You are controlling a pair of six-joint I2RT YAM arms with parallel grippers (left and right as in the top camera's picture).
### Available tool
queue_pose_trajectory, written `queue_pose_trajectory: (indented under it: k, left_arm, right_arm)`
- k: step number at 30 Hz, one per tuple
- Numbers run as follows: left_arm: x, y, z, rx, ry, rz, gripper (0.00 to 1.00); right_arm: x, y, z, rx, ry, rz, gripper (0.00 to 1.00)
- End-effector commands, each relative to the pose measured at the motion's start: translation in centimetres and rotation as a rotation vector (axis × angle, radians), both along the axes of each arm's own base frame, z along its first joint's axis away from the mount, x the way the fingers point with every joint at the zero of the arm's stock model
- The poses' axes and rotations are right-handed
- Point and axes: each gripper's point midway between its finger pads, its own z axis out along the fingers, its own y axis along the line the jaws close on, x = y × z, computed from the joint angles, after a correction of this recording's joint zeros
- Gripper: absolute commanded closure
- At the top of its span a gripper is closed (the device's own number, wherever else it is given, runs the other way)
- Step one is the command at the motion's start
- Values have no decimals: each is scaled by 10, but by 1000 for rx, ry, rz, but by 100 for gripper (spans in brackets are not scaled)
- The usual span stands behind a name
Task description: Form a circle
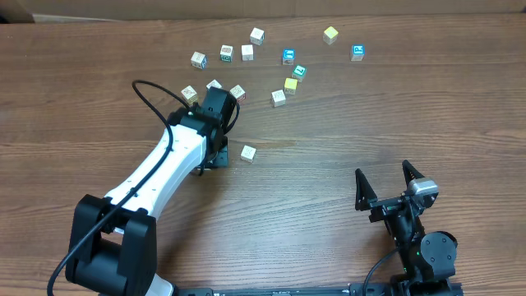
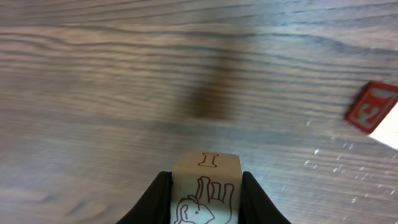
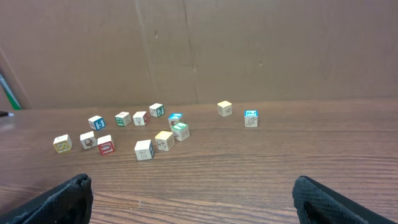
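My left gripper is shut on a whitish cube printed with a brown elephant and the letter I, and holds it just above the wood. In the overhead view the left gripper sits at the near left end of the scattered cubes and hides the held cube. Three cubes lie close around it. A red-faced cube lies to the right in the left wrist view. No circle shows: the other cubes lie in a loose scatter, a plain yellow one among them. My right gripper stands open and empty near the front.
A lone cube lies just right of the left arm's white link. Two cubes sit apart at the far right. A brown cardboard wall stands behind the far table edge.
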Motion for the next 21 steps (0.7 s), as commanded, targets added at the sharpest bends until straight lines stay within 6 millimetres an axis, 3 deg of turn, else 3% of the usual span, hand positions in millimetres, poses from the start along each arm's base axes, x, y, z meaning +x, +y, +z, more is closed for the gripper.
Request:
queue_pose_trajectory:
  k: [1, 11, 21]
  left_arm:
    - [-4, -12, -13, -72, 10, -16, 87]
    - [2, -15, -26, -91, -39, -26, 84]
    - [8, -17, -26, -90, -59, -72, 83]
  right_arm:
    - [0, 0, -2, -4, -2, -1, 0]
    - [0, 0, -2, -4, -2, -1, 0]
    - [0, 0, -2, -4, -2, -1, 0]
